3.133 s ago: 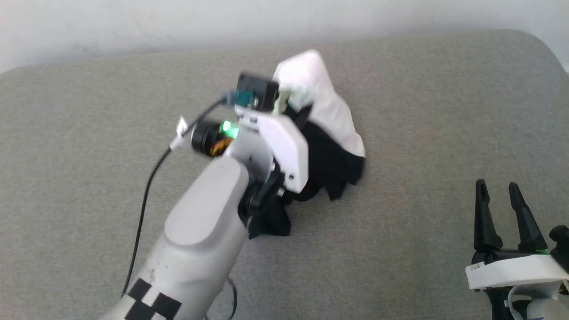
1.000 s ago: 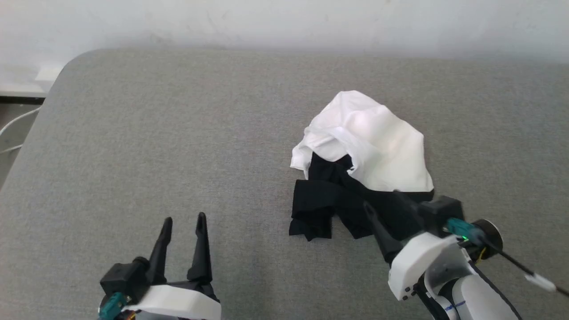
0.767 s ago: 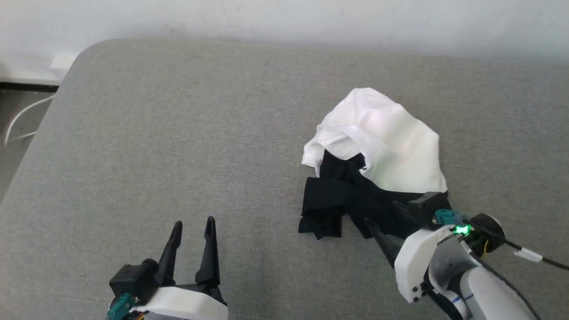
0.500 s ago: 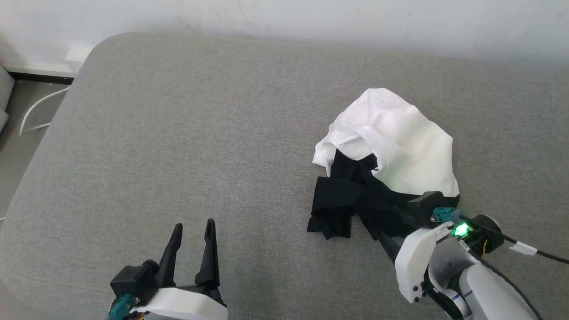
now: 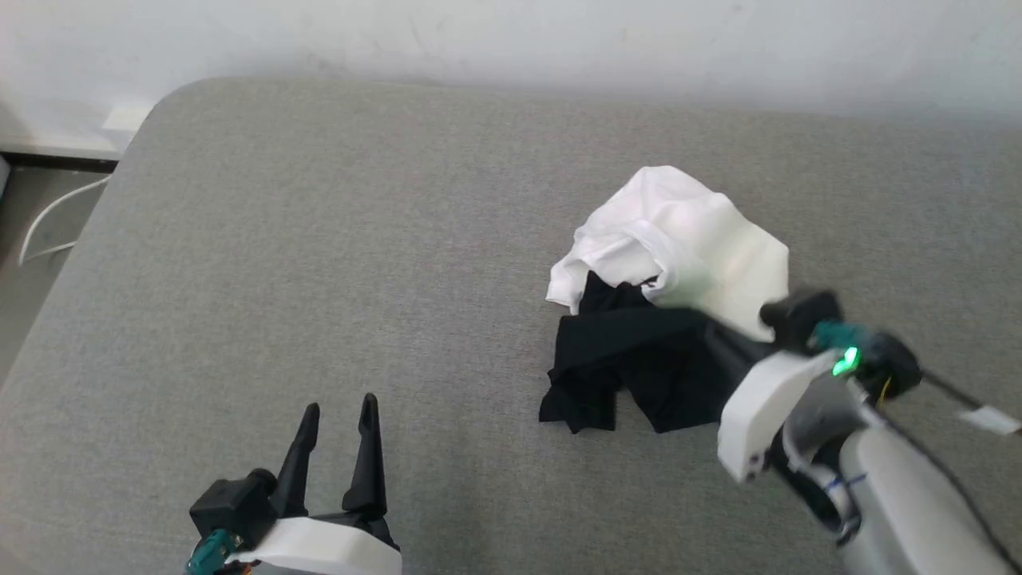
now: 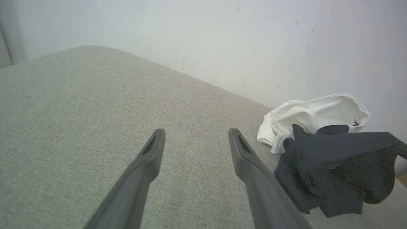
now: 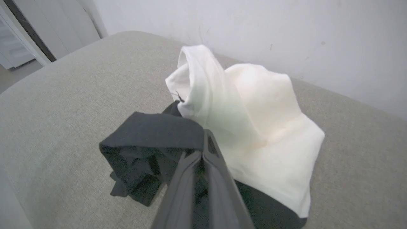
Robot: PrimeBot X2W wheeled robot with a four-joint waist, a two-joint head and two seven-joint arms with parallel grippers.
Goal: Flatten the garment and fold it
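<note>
At the bottom left of the head view, the left gripper [image 5: 340,403] hangs over the bare grey cushion [image 5: 319,239]. Its two dark fingers are spread well apart with nothing between them. At the lower right, the right gripper [image 7: 205,140] reaches up and to the left, its fingers pressed together and clenched on a fold of black cloth at the near edge of the garment [image 5: 695,255]. In the left wrist view that black fold is stretched taut toward the right edge of the frame and raised off the cushion. The garment sits right of centre in the head view as a crumpled heap. Its black part lies nearer, and its white body is bunched into a hump just behind, with one hem curled open. Farther up the frame, the cushion's rounded far edge meets a pale wall [image 5: 511,32]. At the left edge, a white cable [image 5: 48,224] lies on the floor beside the cushion.
</note>
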